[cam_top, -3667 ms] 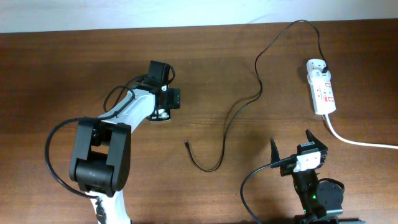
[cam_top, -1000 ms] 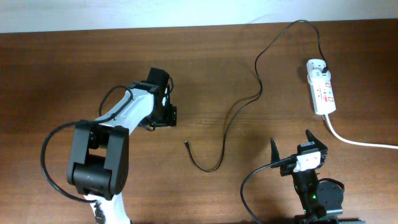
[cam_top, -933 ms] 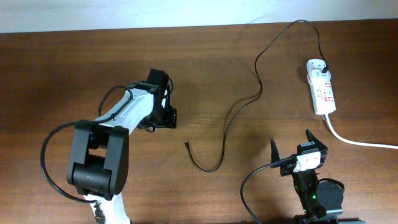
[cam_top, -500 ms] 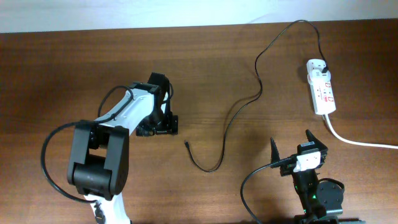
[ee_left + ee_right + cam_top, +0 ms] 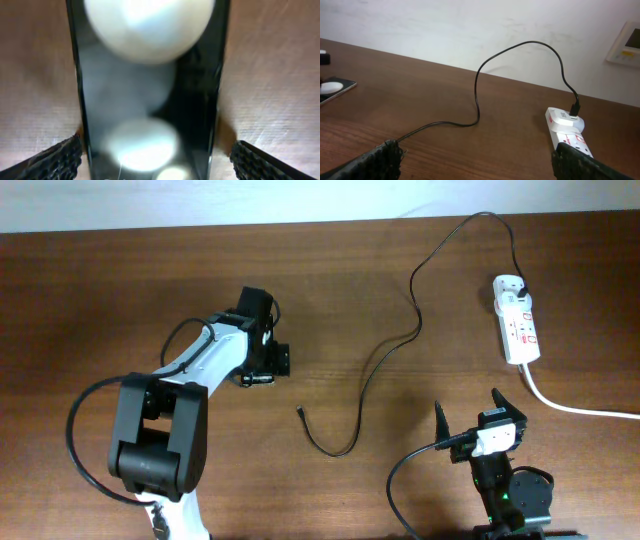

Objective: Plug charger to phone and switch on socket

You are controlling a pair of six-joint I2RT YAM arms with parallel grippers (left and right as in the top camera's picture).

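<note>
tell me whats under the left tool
The phone lies flat on the table below the open left tool, screen up. From overhead the arm covers most of it.

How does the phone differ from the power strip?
The phone is black and glossy; the power strip is white with red marks. The charger is plugged into the strip, but its tip lies apart from the phone. The phone lies between the open fingers of the left end effector; the strip is unattended. Both lie flat on the table.
</note>
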